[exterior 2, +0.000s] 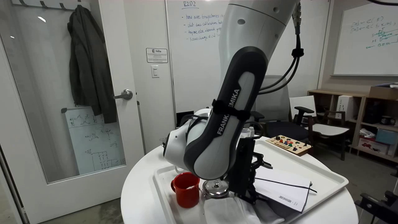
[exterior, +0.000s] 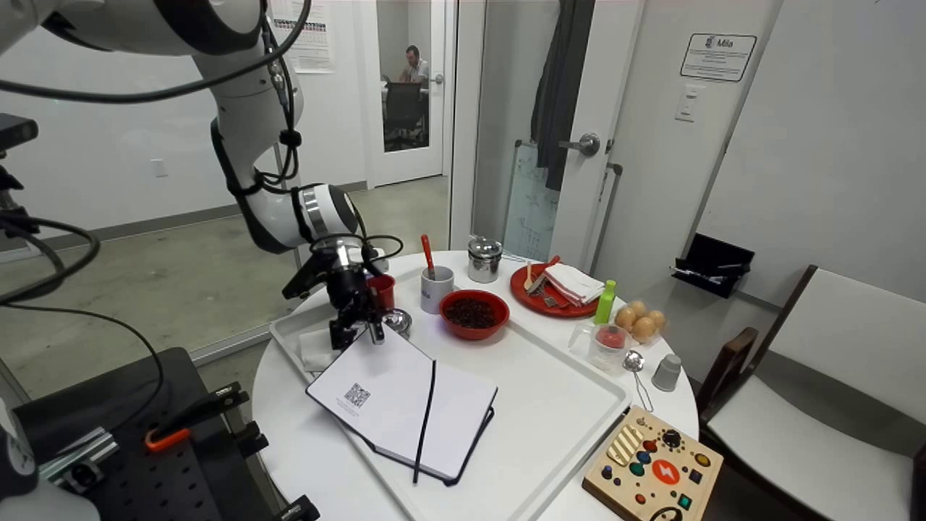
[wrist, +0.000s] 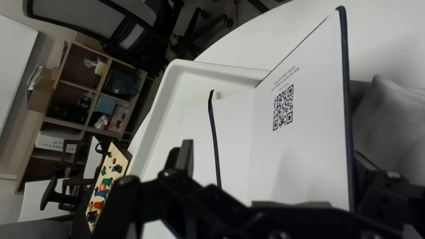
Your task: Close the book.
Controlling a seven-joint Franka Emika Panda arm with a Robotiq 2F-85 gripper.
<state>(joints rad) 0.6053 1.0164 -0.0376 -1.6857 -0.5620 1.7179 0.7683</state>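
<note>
Gripper (wrist: 275, 169), jaws apart, straddles the open book's (wrist: 269, 146) edge; tray (wrist: 215, 70), white table (wrist: 265, 39), shelves (wrist: 79, 87) beyond

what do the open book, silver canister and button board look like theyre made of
Book: pages seem matte paper, plain white without gloss; the dark cover could be coated card or faux leather, its texture unclear. Silver canister: probably polished metal, given its bright reflections. Button board: likely wood with a dull finish, judging by its tan colour.
</note>
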